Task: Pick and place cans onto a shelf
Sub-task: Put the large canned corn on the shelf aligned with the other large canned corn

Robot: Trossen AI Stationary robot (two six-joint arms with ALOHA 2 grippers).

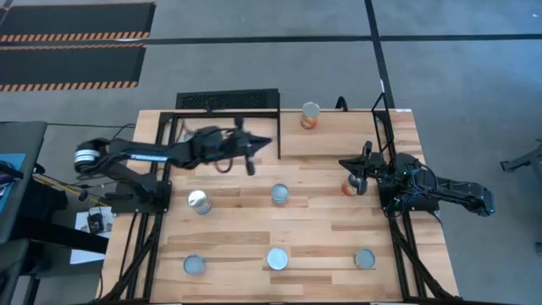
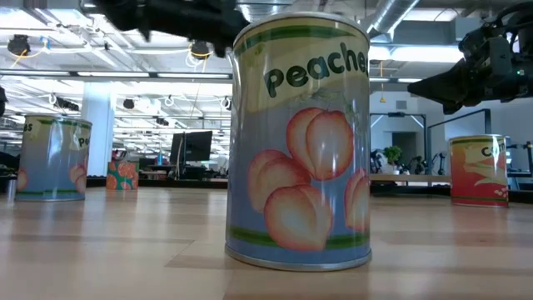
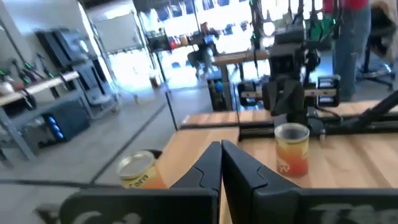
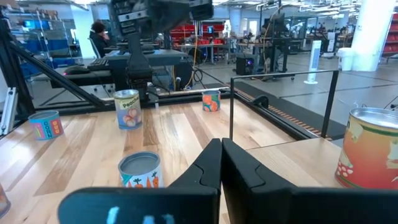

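Note:
Several cans with silver lids stand upright on the wooden table [image 1: 322,229]: one at the far edge [image 1: 310,114], an orange one [image 1: 350,186] beside my right gripper, two mid-table [image 1: 199,202] [image 1: 279,193] and three along the near edge [image 1: 194,264] [image 1: 277,258] [image 1: 364,258]. My left gripper [image 1: 268,142] is shut on nothing and hovers level above the table by the black shelf frame [image 1: 229,102], pointing toward the right edge. In its wrist view its fingers [image 3: 221,163] point between two orange cans [image 3: 292,148] [image 3: 142,169]. My right gripper [image 1: 344,163] [image 4: 221,163] waits shut at the right.
The shelf's black posts [image 1: 279,127] stand just on the far side of my left gripper. Black support frames run along the table's left [image 1: 157,195] and right [image 1: 394,220] sides. In the low view, a peach can [image 2: 298,142] fills the foreground. The wood between the cans is bare.

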